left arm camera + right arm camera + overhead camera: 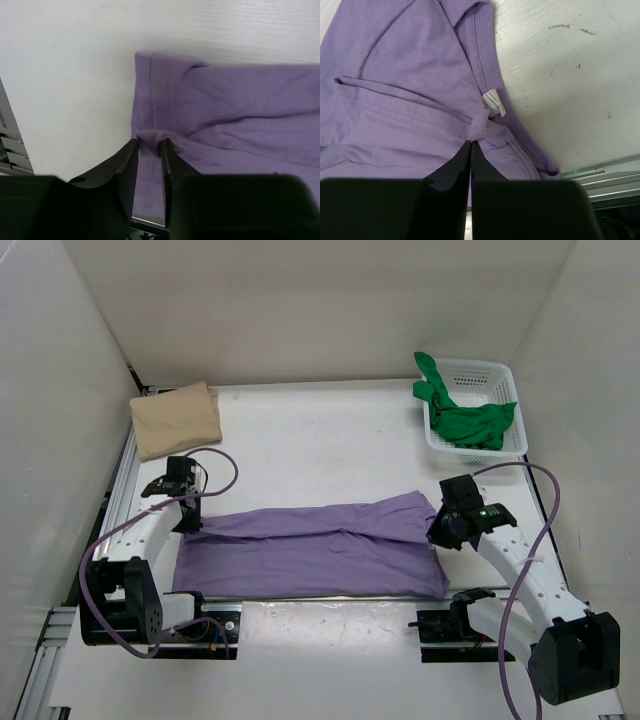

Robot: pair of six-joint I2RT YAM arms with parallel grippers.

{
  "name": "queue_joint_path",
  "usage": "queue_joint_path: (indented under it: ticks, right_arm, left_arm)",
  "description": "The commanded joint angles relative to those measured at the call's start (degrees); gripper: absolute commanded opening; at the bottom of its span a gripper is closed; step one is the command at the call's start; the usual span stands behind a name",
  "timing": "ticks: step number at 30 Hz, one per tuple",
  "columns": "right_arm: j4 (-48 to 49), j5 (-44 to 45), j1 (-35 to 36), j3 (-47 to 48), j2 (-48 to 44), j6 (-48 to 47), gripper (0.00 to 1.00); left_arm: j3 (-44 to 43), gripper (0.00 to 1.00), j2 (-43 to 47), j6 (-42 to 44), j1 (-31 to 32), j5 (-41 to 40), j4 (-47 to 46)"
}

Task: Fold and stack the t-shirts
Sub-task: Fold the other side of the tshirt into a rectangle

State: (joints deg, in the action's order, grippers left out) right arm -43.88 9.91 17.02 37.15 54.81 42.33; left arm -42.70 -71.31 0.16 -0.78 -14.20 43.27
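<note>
The purple t-shirt [310, 550] lies folded lengthwise across the near half of the worktop [320, 440], its near edge along the worktop's front edge. The right end effector [471, 144] is clamped tight on a pinch of cloth just below the label [493, 102]. The left end effector [150, 142] is at the hemmed left end, jaws narrowly apart around a pucker; whether it grips I cannot tell. Beyond lies bare worktop, with the folded tan t-shirt [177, 418] far left and the green t-shirt [470, 420] in the basket [505, 375] far right.
</note>
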Motion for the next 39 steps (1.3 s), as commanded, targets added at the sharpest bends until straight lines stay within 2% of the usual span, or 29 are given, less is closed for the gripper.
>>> queue_joint_path:
  ticks: [1,3,4,5,6,8,9,11,13,16,20,25,27,33,36,38,39]
  right_arm:
    - [0.2,-0.16,0.21,-0.58,0.21,0.65,0.0]
    - [0.2,-0.16,0.21,-1.2,0.21,0.65,0.0]
    - [0.2,-0.16,0.21,-1.2,0.21,0.65,0.0]
    - [0.2,-0.16,0.21,-1.72,0.21,0.65,0.0]
    - [0.2,-0.16,0.21,-1.73,0.21,0.65,0.0]
    - [0.2,0.37,0.21,-1.73,0.74,0.65,0.0]
    - [0.2,0.37,0.21,-1.73,0.74,0.65,0.0]
    - [0.72,0.37,0.21,-1.73,0.74,0.65,0.0]
    - [0.72,0.37,0.21,-2.25,0.74,0.65,0.0]
    - [0.72,0.37,0.21,-2.25,0.74,0.65,0.0]
    - [0.72,0.99,0.21,-2.25,0.21,0.65,0.0]
    - [0.72,1.69,0.21,-2.78,0.21,0.65,0.0]
    - [1.42,1.69,0.21,-2.78,0.21,0.65,0.0]
    - [2.48,-0.94,0.21,-4.36,1.36,0.65,0.0]
    - [3.62,-2.35,0.74,-5.85,1.88,0.65,0.0]
    - [3.62,-2.35,0.74,-6.38,1.88,1.17,0.0]
    - [3.62,-2.35,0.74,-6.38,1.88,1.18,0.0]
  left_arm:
    - [0.25,0.37,2.39,-0.16,0.07,-1.89,0.32]
    - [-0.88,0.46,5.82,-0.16,0.07,3.45,5.93]
    - [-1.59,0.55,6.87,-0.16,0.07,6.43,9.35]
    - [-2.3,0.55,7.93,-0.16,0.07,12.03,13.12]
    - [-2.91,0.55,9.51,-0.16,0.07,13.83,19.25]
    - [-3.62,0.57,10.05,-0.16,0.07,14.99,21.07]
    - [-3.62,0.59,10.57,-0.16,0.07,14.2,20.46]
    - [-4.14,0.61,9.0,-0.16,0.59,11.57,13.36]
    - [-5.45,0.61,3.65,-0.16,3.57,7.27,8.62]
    - [-8.44,0.54,-4.76,-0.16,5.08,-0.64,4.03]
    - [-9.95,0.49,-11.57,-0.16,5.69,-3.46,3.05]
    - [-4.42,0.46,-16.92,-0.16,7.46,-12.23,0.7]
    - [-4.41,0.45,-17.72,-0.16,7.46,-13.14,-0.81]
    - [-12.4,0.53,-16.24,-0.16,7.98,-8.74,-0.81]
    - [-14.16,0.54,-15.53,-0.16,9.04,-13.48,-0.29]
    - [-16.09,0.56,-11.95,-0.16,11.4,-14.63,-0.29]
    - [-19.32,0.59,-10.45,-0.16,14.8,-12.8,-0.29]
